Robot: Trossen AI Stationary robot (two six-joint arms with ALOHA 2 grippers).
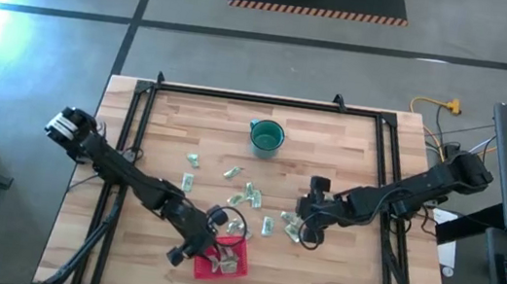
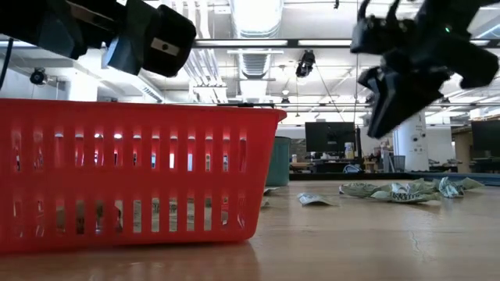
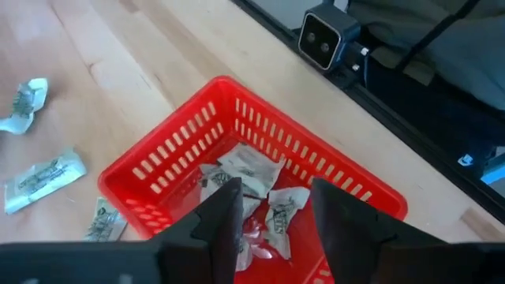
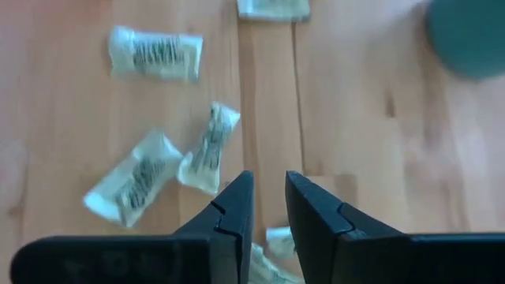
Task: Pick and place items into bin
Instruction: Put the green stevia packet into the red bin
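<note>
Left wrist view showed the left tool (image 3: 274, 211) released, empty, directly above the small red slatted plastic bin (image 3: 177, 154); pale wrapped packets (image 3: 268, 207) lay inside. Right tool (image 4: 268, 207) hovered narrowly parted, empty, over the packets scattered on the wooden worktop (image 4: 363, 142).

The left gripper (image 3: 272, 217) hides part of the packets (image 3: 260, 185) in the bin (image 3: 158, 170). In the low view the bin's wall (image 2: 125, 179) runs off the picture's edge. The cup (image 4: 467, 35) looks blurry and is cut off. A packet (image 4: 278, 239) sits half hidden behind the right gripper (image 4: 268, 207).
</note>
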